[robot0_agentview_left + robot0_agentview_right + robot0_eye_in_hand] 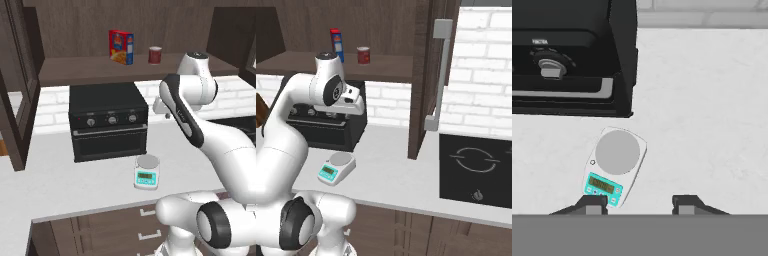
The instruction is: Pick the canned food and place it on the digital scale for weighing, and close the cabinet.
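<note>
Dark-red and cylindrical, the canned food [155, 54] stands upright on the open cabinet shelf [100, 70], near its right end and just right of the red-and-blue food box [121, 47]; it has a pale top and a small label patch. Below, on the pale table [60, 185], the digital scale [615, 166] sits close to the front edge, just ahead of the black toaster oven [107, 120], its round grey plate bare and smooth above a teal display panel. The gripper [640, 204] hangs over the table looking down at the scale, its dark fingers [593, 203] spread wide with nothing between them. The can is not yet picked, so the step in hand looks like the reach up to the shelf. Done well, that means approaching level, closing on the can's smooth round wall at mid-height, and keeping clear of the box. The cabinet door [428, 75], dark brown wood with a long silver handle [441, 75], stands swung open.
</note>
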Controlling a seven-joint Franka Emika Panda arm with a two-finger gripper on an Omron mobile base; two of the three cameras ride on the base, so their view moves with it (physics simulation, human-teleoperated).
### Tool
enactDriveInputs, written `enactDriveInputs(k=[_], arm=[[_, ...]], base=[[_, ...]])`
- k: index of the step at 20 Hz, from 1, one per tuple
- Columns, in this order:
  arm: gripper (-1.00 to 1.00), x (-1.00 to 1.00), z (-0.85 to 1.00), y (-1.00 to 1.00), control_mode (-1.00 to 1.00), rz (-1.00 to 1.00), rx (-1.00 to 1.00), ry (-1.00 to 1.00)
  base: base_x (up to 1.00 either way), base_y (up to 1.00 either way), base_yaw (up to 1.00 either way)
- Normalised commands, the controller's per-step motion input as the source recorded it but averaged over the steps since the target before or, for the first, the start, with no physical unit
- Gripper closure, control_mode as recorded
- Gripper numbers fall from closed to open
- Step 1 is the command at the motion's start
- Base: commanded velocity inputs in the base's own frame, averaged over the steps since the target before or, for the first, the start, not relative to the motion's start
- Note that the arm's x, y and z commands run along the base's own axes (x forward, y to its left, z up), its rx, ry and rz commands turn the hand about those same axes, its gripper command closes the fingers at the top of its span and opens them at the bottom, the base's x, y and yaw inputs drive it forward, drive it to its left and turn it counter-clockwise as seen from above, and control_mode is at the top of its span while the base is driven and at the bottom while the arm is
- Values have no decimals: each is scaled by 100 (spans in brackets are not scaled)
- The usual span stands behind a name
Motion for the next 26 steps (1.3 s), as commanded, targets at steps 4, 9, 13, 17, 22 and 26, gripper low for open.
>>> enactDriveInputs(k=[4, 9, 13, 17, 22, 26], arm=[[-100, -40, 0, 0, -100, 0, 0, -6], [-100, -73, 19, 2, -100, 0, -3, -34], [-100, -51, 63, 1, -100, 0, 0, -35], [-100, -17, 82, 0, -100, 0, 0, -19], [-100, -1, 76, 0, -100, 0, 0, -3], [-100, -3, 66, 0, -100, 0, -2, -2]], base=[[0, 0, 0], [0, 0, 0], [0, 0, 0], [0, 0, 0], [0, 0, 0], [0, 0, 0]])
